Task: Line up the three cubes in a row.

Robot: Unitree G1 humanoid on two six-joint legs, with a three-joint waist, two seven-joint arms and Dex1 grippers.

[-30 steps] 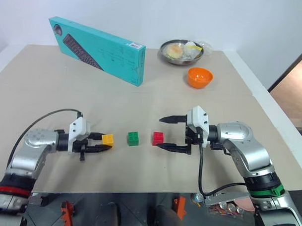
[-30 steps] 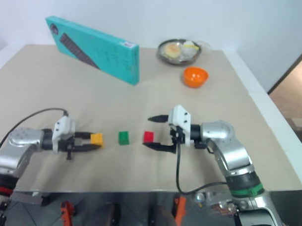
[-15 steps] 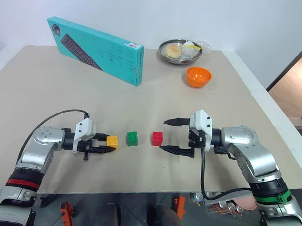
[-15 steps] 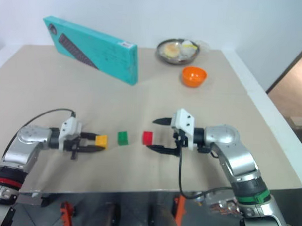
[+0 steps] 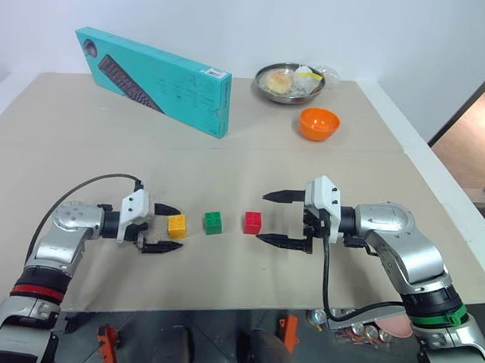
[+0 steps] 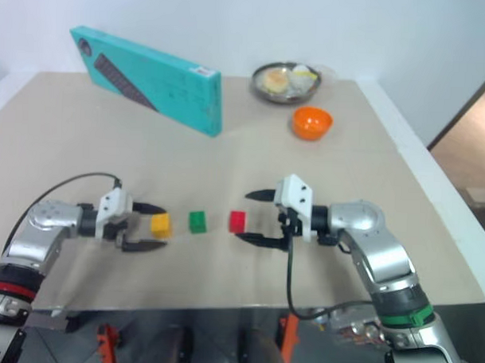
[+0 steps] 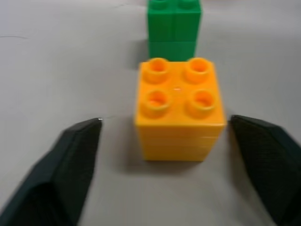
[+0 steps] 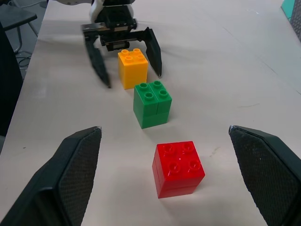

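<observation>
Cubes sit in a row toward the near edge of the desk (image 5: pixel 227 161), about midway between its side edges: yellow cube (image 5: pixel 176 225), green cube (image 5: pixel 214 222), red cube (image 5: pixel 252 222), left to right with small gaps. From the head camera, the row's long axis runs parallel to the near edge, all studs facing up. The left gripper (image 5: pixel 163 228) lies low at the yellow end, fingers spread to either side of that cube without touching it. The right gripper (image 5: pixel 276 218) points along the row from the red end, fingers wide apart, a little short of the red cube. Far back stand a teal box (image 5: pixel 162 81), a metal bowl (image 5: pixel 290 83) and an orange bowl (image 5: pixel 319 124).

In the left wrist camera, the yellow cube sits square between the spread fingers (image 7: pixel 61 169), the green one behind it.

In the right wrist camera, red, green and yellow recede in a slightly slanted line, faces not quite parallel.
</observation>
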